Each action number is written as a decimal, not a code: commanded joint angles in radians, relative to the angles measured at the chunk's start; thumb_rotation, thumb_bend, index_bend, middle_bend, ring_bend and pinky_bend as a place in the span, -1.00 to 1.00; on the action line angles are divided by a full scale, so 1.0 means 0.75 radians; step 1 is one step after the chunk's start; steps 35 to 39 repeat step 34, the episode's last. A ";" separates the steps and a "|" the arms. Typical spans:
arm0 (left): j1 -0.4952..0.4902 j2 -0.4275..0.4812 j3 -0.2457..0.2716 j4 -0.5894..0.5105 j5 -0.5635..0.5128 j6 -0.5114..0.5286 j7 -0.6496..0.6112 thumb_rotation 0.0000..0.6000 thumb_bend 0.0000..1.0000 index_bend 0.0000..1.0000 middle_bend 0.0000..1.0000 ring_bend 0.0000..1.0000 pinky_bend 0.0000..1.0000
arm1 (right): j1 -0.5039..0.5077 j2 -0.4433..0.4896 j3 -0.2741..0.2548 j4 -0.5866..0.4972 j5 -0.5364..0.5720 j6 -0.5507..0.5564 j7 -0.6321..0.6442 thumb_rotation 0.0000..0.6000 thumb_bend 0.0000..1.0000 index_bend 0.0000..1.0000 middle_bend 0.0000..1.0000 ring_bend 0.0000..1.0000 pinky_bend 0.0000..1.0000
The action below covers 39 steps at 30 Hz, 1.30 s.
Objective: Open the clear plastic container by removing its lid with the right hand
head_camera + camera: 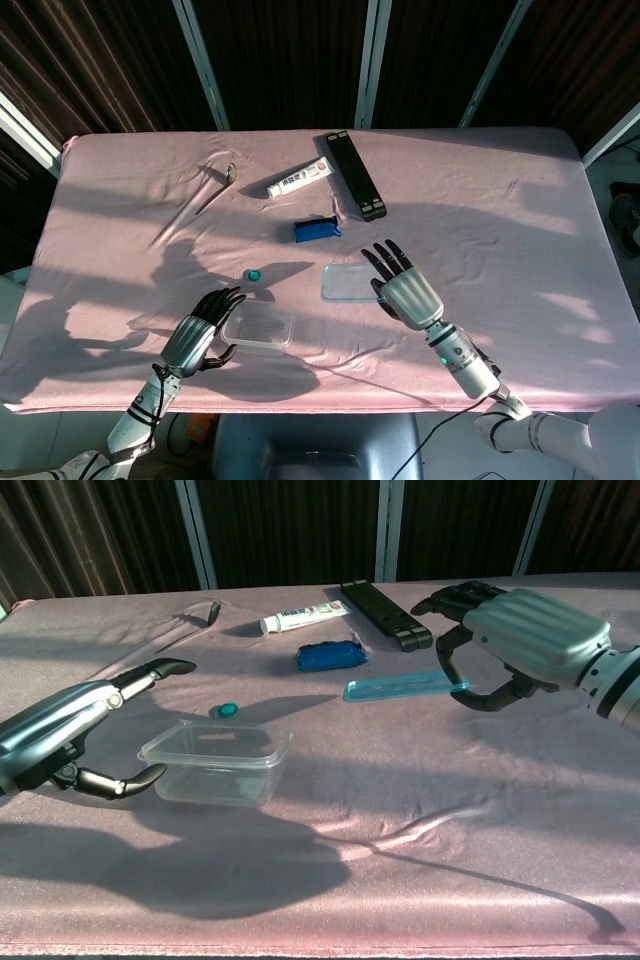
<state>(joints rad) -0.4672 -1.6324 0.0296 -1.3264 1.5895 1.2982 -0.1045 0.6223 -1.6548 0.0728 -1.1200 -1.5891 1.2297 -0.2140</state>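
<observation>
Right hand [525, 645] pinching lid [405, 687] by right edge, lifted off. Thin, flexy, slippery, so edge grip. Left hand [60, 730] open beside container [215, 762].

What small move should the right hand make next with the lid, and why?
Probably lower the lid onto the pink table cloth and let go. The right hand holds it in the air, well clear of the clear container, which stands open beside the left hand. The cloth below the lid looks bare, so the removal seems done.
</observation>
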 commanded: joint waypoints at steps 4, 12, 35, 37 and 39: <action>0.020 -0.008 0.016 0.045 -0.040 -0.054 0.002 1.00 -0.30 -1.00 -1.00 -1.00 -0.83 | -0.021 -0.066 -0.055 0.142 0.020 -0.076 0.056 1.00 -0.01 -0.18 -0.64 -0.93 -0.74; 0.060 0.049 0.038 0.008 -0.068 -0.070 0.033 1.00 -0.43 -1.00 -1.00 -1.00 -0.91 | -0.059 0.103 -0.096 -0.108 0.088 -0.187 -0.040 1.00 -0.67 -1.00 -1.00 -1.00 -1.00; 0.476 0.527 0.136 -0.304 0.040 0.484 0.319 1.00 -0.34 -1.00 -1.00 -1.00 -1.00 | -0.701 0.711 -0.261 -0.730 0.070 0.562 0.001 1.00 -0.80 -1.00 -1.00 -1.00 -1.00; 0.476 0.527 0.136 -0.304 0.040 0.484 0.319 1.00 -0.34 -1.00 -1.00 -1.00 -1.00 | -0.701 0.711 -0.261 -0.730 0.070 0.562 0.001 1.00 -0.80 -1.00 -1.00 -1.00 -1.00; 0.476 0.527 0.136 -0.304 0.040 0.484 0.319 1.00 -0.34 -1.00 -1.00 -1.00 -1.00 | -0.701 0.711 -0.261 -0.730 0.070 0.562 0.001 1.00 -0.80 -1.00 -1.00 -1.00 -1.00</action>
